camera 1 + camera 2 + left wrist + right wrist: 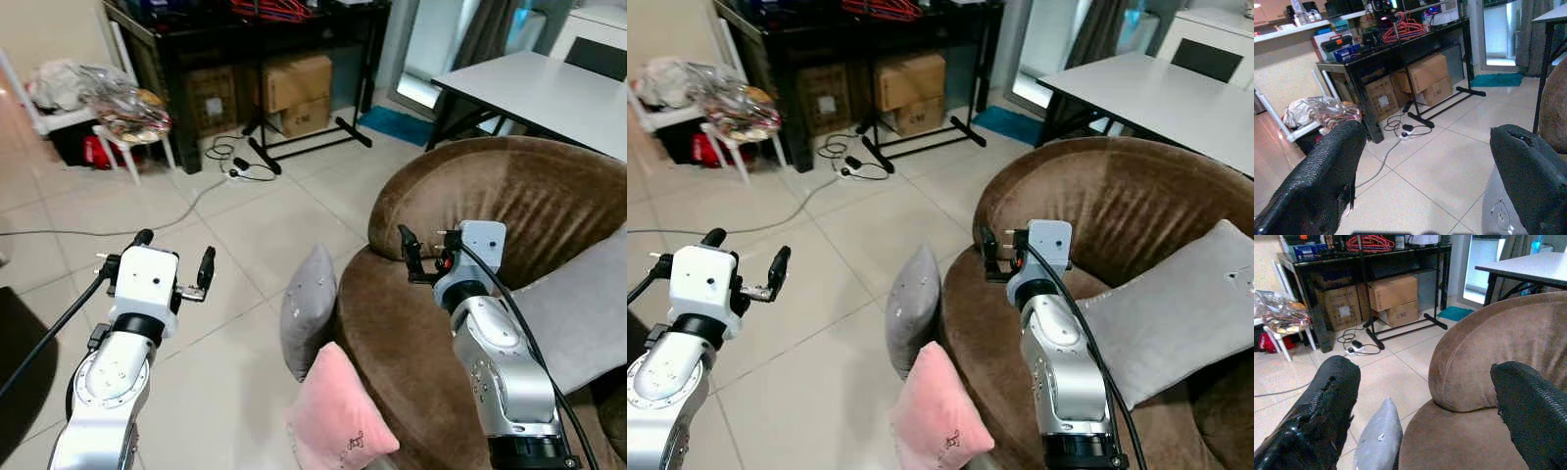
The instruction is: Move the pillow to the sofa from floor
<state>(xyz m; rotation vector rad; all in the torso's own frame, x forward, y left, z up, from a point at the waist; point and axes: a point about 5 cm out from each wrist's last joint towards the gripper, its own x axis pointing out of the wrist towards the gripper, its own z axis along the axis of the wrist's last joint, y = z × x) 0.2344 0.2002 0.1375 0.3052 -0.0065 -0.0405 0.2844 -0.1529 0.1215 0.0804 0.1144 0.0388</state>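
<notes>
A grey pillow [309,311] stands on edge on the tiled floor, leaning against the front of the brown round sofa [490,191]. A pink pillow [338,419] leans beside it, nearer to me. Another grey pillow [1176,315] lies on the sofa seat. My left gripper [175,248] hovers open over the floor, left of the grey floor pillow [1498,208] and apart from it. Above the sofa's front edge, my right gripper [428,253] is held open with nothing in it; the grey floor pillow [1380,438] sits below and to its left.
A black desk [245,39] with cardboard boxes [297,90] under it stands at the back. A power strip and cables [245,168] lie on the floor before it. A white stool [132,127] piled with bags is at the back left, and a white table [544,88] behind the sofa.
</notes>
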